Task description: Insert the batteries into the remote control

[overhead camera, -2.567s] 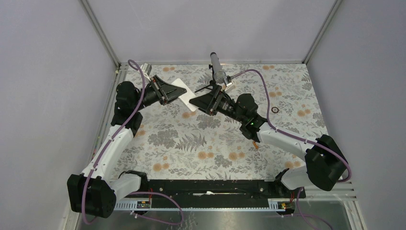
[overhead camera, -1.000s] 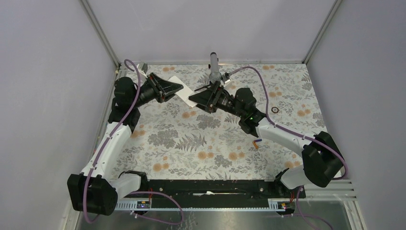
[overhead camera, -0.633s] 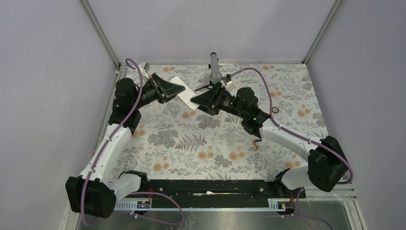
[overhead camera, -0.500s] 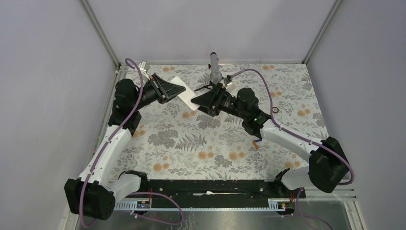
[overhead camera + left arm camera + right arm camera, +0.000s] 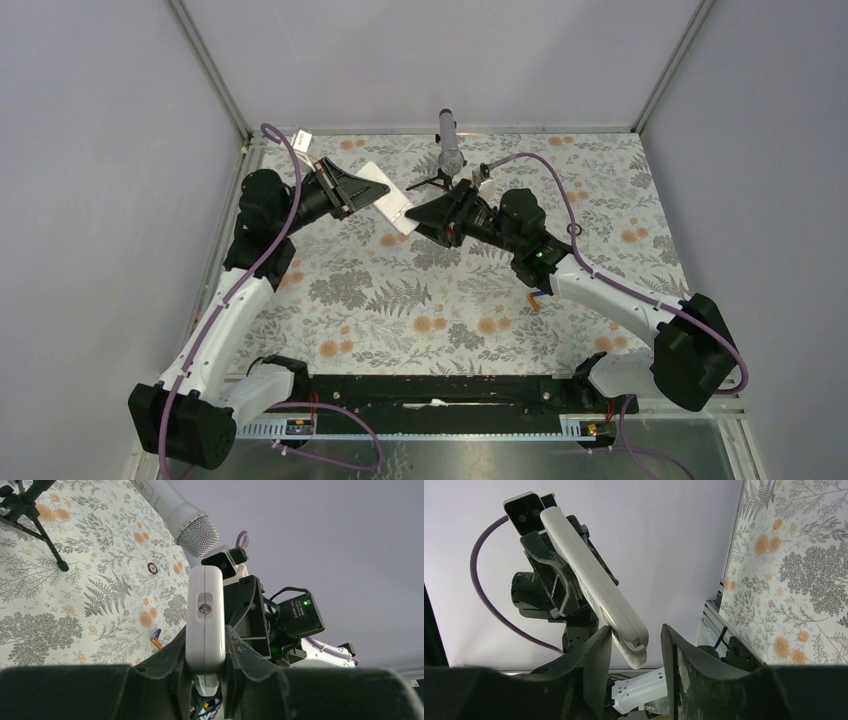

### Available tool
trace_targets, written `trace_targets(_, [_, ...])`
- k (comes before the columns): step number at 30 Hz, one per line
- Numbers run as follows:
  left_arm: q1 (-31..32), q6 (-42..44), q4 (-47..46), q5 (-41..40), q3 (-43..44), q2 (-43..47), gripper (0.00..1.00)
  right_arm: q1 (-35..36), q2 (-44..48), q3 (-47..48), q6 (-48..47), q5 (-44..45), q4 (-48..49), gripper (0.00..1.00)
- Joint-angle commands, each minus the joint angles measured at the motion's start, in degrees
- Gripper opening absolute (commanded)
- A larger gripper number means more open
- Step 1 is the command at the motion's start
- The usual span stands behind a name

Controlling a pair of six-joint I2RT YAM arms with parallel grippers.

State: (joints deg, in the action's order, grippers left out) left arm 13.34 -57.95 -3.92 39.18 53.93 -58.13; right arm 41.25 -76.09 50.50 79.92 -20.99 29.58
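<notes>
- The left gripper [image 5: 206, 652] was pressed tight on the remote control [image 5: 205, 615]. It held the remote by one end, above the table [image 5: 400, 300], and the free end pointed toward the other arm.
- The right gripper [image 5: 636, 632] had its fingers spread on both sides of that free end. One finger [image 5: 599, 645] seemed to touch the remote and the other stood a little apart, so I judged it was not yet a real pinch.
- The remote control was white and slim with rounded corners, and it showed mostly its narrow edge. A seam ran along this edge, and a small round recess sat in it. Whether the battery compartment was open, the pictures did not show.
- The batteries [image 5: 156, 641], one orange and one dark blue-purple, lay together on the flowered table. They were well apart from both grippers, under the forearm of the right arm, and no finger touched them.
- As I judged, the task was only at its beginning. The remote was lifted and held between the two arms. Probably the compartment had to be opened first, and both batteries were left to pick up and put in.
- Behind the grippers stood a microphone [image 5: 450, 150] on a small tripod. A small dark ring [image 5: 575, 229] lay on the table beyond the right arm.
</notes>
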Motion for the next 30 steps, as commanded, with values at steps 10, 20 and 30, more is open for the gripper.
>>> trace_targets(10, [1.45, 8.89, 0.78, -3.06, 2.16, 2.5, 0.0, -0.26, 0.49, -0.4, 3.93, -0.12, -3.47, 0.4])
trace_targets(20, [2.43, 14.46, 4.39, -4.66, 3.56, 1.71, 0.0, -0.26, -0.65, -0.23, 5.69, -1.51, -2.56, 0.28])
trace_targets(30, [2.65, 20.99, 9.65, -7.61, 4.94, 0.87, 0.0, -0.29, -1.14, -0.49, 4.9, -1.27, -3.13, 0.14])
